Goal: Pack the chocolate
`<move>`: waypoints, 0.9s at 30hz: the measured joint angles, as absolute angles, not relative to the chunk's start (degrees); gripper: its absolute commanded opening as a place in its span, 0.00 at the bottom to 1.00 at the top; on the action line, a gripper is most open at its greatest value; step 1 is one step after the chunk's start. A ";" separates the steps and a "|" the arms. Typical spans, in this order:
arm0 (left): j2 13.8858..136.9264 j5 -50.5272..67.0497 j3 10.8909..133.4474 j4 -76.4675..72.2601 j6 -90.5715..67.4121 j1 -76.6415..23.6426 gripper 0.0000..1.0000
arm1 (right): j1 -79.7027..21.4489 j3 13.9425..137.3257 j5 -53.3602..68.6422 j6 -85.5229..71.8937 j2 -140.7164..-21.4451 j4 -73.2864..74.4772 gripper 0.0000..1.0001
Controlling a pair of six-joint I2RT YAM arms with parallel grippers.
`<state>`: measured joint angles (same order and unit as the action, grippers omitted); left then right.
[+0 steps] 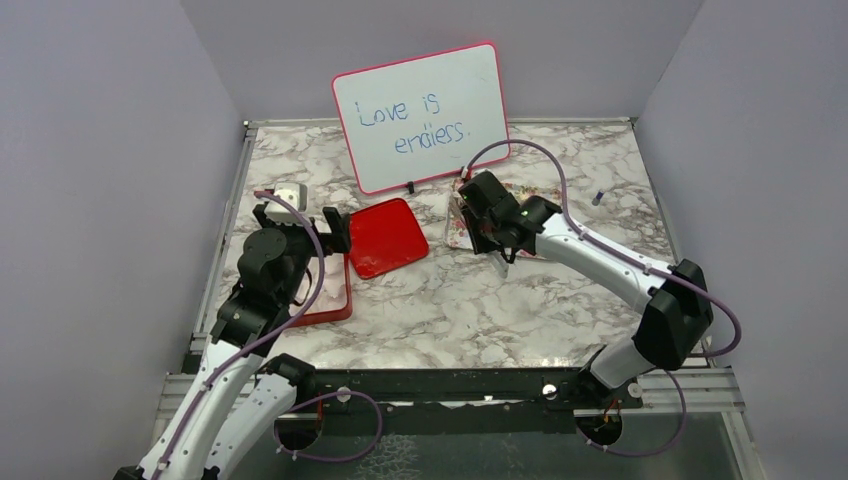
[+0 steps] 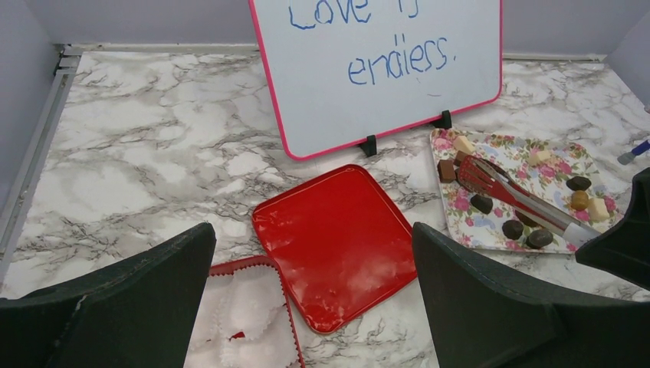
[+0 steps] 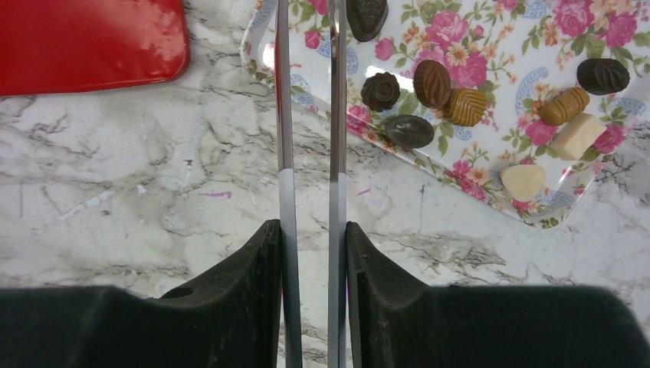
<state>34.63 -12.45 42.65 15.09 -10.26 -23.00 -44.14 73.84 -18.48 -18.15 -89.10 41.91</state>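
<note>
Several chocolate pieces (image 3: 433,83), dark, light brown and cream, lie on the flower-patterned tray (image 3: 429,165), which also shows in the left wrist view (image 2: 498,230). My right gripper (image 3: 310,230) is shut on the grey handles of red-tipped tongs (image 3: 285,115). The tong tips (image 2: 469,175) sit over the tray's left end beside a brown block (image 2: 447,170); I cannot tell if they hold a piece. My left gripper (image 2: 310,230) is open and empty above the red box base (image 2: 245,314), which is lined with white paper cups.
The glossy red lid (image 1: 388,237) lies flat between box base and tray. A pink-framed whiteboard (image 1: 420,115) stands behind them. A small marker (image 1: 597,197) lies at the back right. A white object (image 1: 288,193) sits by the left gripper. Walls enclose the table.
</note>
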 measured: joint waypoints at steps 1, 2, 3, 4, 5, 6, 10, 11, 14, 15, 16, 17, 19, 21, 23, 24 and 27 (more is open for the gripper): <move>34.46 -12.45 42.65 15.11 -10.28 -23.00 0.99 | -44.14 73.63 -17.89 -17.98 -88.40 41.76 0.27; 34.22 -12.49 42.65 15.09 -10.28 -23.00 0.99 | -44.14 73.47 -17.17 -17.93 -87.74 41.65 0.27; 34.04 -12.53 42.65 15.11 -10.31 -23.00 0.99 | -44.14 73.32 -16.47 -17.91 -87.11 41.54 0.27; 33.87 -12.69 42.65 15.14 -10.31 -23.00 0.99 | -44.16 73.19 -15.75 -17.91 -86.43 41.41 0.27; 33.74 -12.93 42.65 15.16 -10.35 -23.00 0.99 | -44.21 73.08 -14.96 -17.91 -85.76 41.23 0.27; 33.50 -13.21 42.68 15.22 -10.44 -23.00 0.99 | -44.29 73.08 -14.17 -17.91 -85.25 41.06 0.27; 32.58 -14.35 42.76 15.59 -10.68 -23.00 0.99 | -45.36 72.99 -10.94 -17.93 -83.90 39.44 0.27; 32.27 -14.70 43.00 15.86 -10.72 -23.00 0.99 | -45.91 72.95 -10.11 -17.93 -83.70 38.96 0.27; 31.83 -15.55 44.29 16.03 -10.96 -23.00 0.99 | -48.03 72.58 -7.35 -18.00 -83.29 37.01 0.27; 31.75 -15.75 44.64 16.01 -10.98 -23.00 0.99 | -48.71 72.38 -6.46 -18.02 -83.20 36.49 0.27; 31.64 -15.94 45.04 16.05 -11.00 -23.00 0.99 | -49.32 72.25 -5.63 -18.06 -83.15 35.97 0.27; 31.55 -16.16 45.60 16.08 -11.03 -23.00 0.99 | -49.98 72.20 -4.78 -18.13 -83.18 35.59 0.27; 31.48 -16.58 46.48 16.21 -11.03 -23.00 0.99 | -51.53 72.20 -3.11 -18.20 -83.22 34.83 0.27; 31.48 -17.15 47.31 16.36 -11.00 -23.00 0.99 | -53.19 72.53 -2.09 -18.26 -83.59 34.30 0.27; 31.38 -17.69 48.23 16.47 -10.96 -23.00 0.99 | -55.27 73.56 -1.58 -18.39 -84.75 34.06 0.27; 31.31 -17.87 48.49 16.45 -10.94 -23.00 0.99 | -56.47 74.22 -1.43 -18.41 -85.56 33.98 0.27; 30.92 -18.65 49.41 16.47 -10.87 -23.00 0.99 | -60.34 76.40 -0.95 -18.44 -88.27 33.71 0.27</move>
<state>30.92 -18.65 49.41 16.47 -10.87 -23.00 -60.34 76.40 -0.95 -18.44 -88.27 33.71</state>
